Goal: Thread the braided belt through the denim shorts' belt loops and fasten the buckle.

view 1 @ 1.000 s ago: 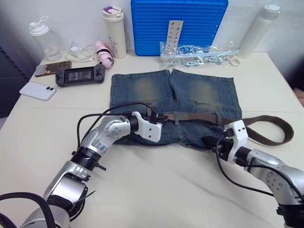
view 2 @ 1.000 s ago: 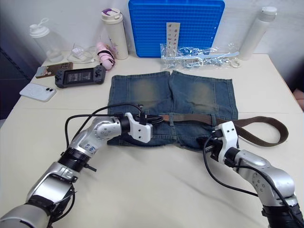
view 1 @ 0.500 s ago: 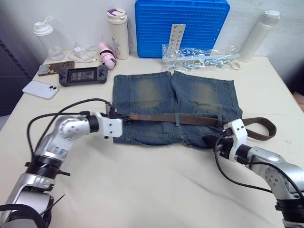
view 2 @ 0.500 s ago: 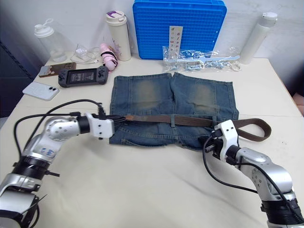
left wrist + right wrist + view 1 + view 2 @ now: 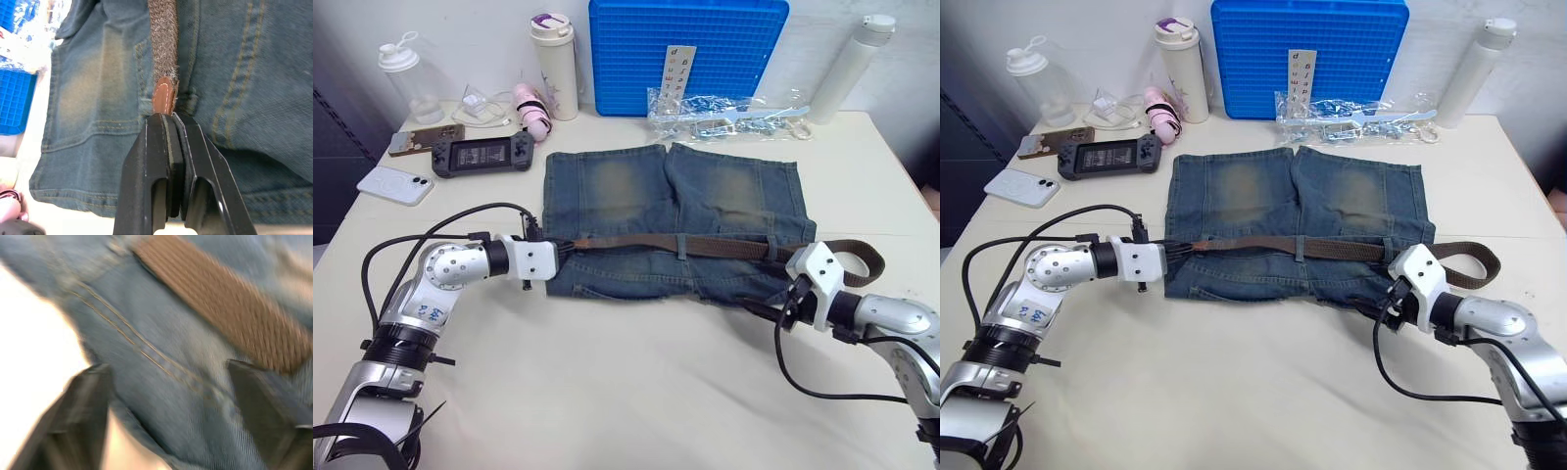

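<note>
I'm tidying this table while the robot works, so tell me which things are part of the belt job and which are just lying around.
Part of the job:
braided belt, its tip pinched by the left gripper
denim shorts
right gripper, open over the shorts' edge

Lying about:
blue crate
bag of parts
two phones
handheld game console
three bottles

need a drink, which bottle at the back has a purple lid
The cream tumbler left of the blue crate; the other two have white caps.

Braided belt (image 5: 705,246) lies across denim shorts (image 5: 671,220) waistband — left gripper (image 5: 558,253) at belt's left end.
</note>
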